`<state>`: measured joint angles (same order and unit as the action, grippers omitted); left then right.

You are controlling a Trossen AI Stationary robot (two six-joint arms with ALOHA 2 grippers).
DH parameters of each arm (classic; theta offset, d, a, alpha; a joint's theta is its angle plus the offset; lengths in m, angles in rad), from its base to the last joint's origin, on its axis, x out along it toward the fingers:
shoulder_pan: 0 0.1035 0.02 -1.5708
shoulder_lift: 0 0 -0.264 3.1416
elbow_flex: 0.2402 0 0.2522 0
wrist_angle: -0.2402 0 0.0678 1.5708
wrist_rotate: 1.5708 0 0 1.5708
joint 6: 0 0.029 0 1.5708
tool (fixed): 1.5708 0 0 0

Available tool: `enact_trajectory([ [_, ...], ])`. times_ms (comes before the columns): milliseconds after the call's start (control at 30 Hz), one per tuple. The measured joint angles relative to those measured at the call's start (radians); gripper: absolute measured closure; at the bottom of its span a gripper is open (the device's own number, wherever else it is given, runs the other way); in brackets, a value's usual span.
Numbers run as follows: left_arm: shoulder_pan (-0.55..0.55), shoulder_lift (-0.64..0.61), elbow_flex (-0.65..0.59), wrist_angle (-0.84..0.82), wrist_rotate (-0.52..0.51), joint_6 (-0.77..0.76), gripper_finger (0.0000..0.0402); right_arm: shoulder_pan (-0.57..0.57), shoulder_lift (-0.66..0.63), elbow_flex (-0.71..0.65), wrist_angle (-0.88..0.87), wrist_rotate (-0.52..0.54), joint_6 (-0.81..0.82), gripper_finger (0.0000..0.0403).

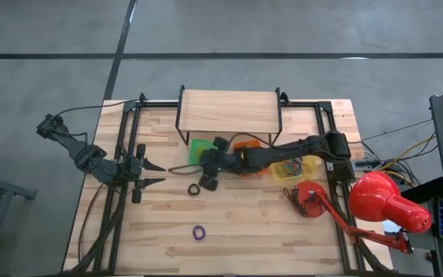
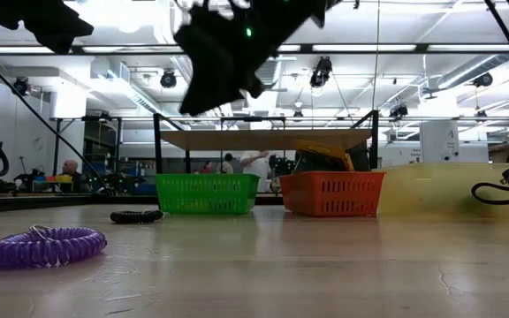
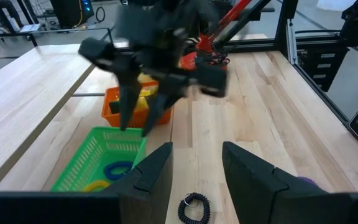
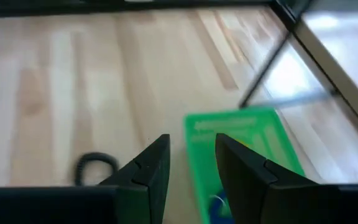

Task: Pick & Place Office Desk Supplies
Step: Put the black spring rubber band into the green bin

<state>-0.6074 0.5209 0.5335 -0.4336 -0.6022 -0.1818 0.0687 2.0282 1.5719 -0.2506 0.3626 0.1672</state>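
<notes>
While the left gripper waits open at the table's left, the right gripper hangs open and empty over the green tray's edge. A black band lies just beside that tray; a purple band sits well apart.

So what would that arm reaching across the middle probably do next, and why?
Probably swing a little away from the green tray and lower over the black coil band. The right gripper hangs above the table with nothing between its parted fingers, the black band lies loose on the wood just beside it, and the tray already holds bands. The left gripper waits at the table's left.
</notes>
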Motion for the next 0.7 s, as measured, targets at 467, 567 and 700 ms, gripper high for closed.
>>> enact_trajectory([
  [467, 0.000, 0.000, 0.000, -0.007, 0.000, 0.000, 0.0261, 0.137, 0.006, 0.028, 0.004, -0.151, -0.236, 0.0282],
  [567, 0.000, 0.000, 0.000, -0.008, 0.000, 0.000, 0.0261, 0.143, 0.025, 0.027, 0.025, -0.219, -0.294, 0.0287],
  [700, 0.000, 0.000, 0.000, -0.008, 0.000, 0.000, 0.0261, 0.140, 0.064, 0.026, 0.098, -0.288, -0.379, 0.0296],
])
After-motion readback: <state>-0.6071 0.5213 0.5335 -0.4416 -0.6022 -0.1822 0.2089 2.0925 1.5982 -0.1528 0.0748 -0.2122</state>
